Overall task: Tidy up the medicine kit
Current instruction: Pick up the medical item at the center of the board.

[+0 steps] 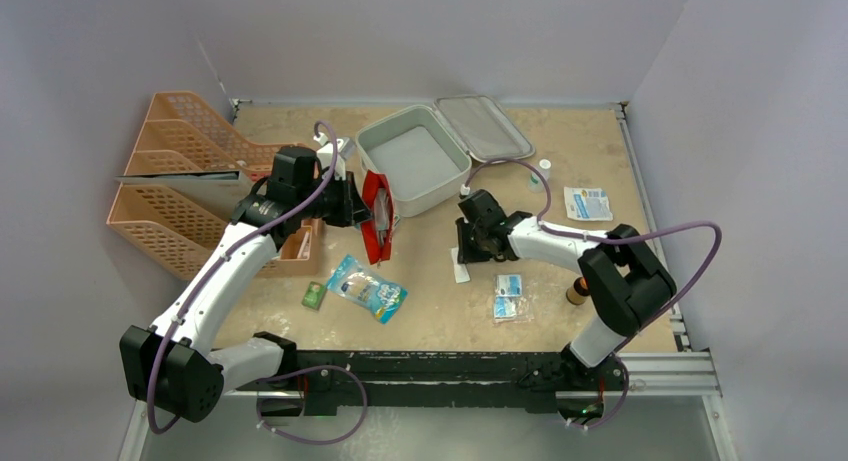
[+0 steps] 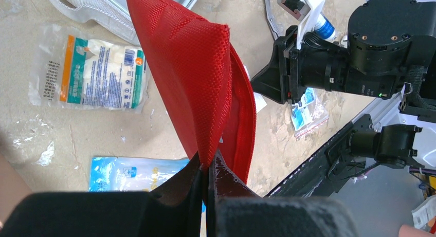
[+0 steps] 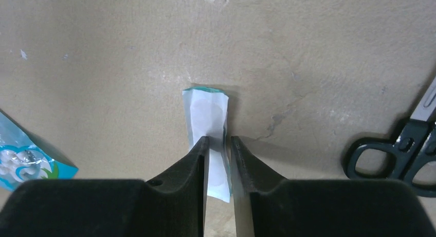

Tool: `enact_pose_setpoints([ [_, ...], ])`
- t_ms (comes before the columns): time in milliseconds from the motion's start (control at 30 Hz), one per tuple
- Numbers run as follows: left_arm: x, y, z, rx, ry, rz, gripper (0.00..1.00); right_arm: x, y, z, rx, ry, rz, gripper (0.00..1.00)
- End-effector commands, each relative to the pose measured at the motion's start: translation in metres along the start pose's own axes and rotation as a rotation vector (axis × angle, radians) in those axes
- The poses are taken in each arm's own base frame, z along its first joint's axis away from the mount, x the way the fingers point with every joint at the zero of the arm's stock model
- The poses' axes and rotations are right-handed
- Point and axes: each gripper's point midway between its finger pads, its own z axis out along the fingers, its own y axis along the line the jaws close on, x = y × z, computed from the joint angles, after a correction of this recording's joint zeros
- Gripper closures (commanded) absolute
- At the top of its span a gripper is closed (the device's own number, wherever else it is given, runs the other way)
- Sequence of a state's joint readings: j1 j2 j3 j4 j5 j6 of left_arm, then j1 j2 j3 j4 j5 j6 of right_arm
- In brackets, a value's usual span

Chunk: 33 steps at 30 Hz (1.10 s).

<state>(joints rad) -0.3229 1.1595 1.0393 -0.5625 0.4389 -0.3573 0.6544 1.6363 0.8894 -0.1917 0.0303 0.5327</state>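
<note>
The medicine kit (image 1: 415, 161) lies open at the back of the table, its grey tray facing up and its lid (image 1: 485, 126) folded back to the right. Just left of the kit, my left gripper (image 2: 210, 167) is shut on the edge of a flat red pouch (image 2: 205, 77) and holds it up off the table (image 1: 377, 216). To the right of the pouch, my right gripper (image 3: 219, 142) points down at the table. Its jaws stand slightly apart, with a small white packet (image 3: 205, 111) between the fingers on the table surface (image 1: 460, 271).
Orange mesh file trays (image 1: 180, 181) stand at the left. A blue packet (image 1: 367, 288), a small green item (image 1: 314, 295), small sachets (image 1: 508, 296), a brown bottle (image 1: 577, 291), a sachet (image 1: 587, 203) and a white bottle (image 1: 544, 169) lie about. Black scissors (image 3: 406, 149) rest right of my right gripper.
</note>
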Motion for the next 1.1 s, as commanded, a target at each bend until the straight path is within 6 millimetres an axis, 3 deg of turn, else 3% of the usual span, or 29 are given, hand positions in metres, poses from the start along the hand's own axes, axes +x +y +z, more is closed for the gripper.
enact_pose_setpoints([
  [0,-0.011,-0.005,0.0,0.025,-0.032,0.015,1.0,0.009,-0.008,0.01,0.016,0.014,-0.041,0.78],
  [233,-0.01,-0.002,0.001,0.016,-0.031,0.013,1.0,0.008,-0.015,0.01,0.048,-0.004,-0.049,0.99],
  [500,-0.01,-0.003,0.002,0.018,-0.03,0.015,1.0,0.011,-0.007,-0.004,0.014,0.027,-0.002,1.0],
  [700,-0.009,-0.001,0.003,0.011,-0.025,0.012,1.0,-0.009,0.026,-0.026,-0.131,0.009,0.033,1.0],
  [1067,-0.009,0.002,0.004,-0.004,-0.023,0.007,1.0,-0.053,0.074,-0.086,-0.327,-0.093,0.057,1.0],
])
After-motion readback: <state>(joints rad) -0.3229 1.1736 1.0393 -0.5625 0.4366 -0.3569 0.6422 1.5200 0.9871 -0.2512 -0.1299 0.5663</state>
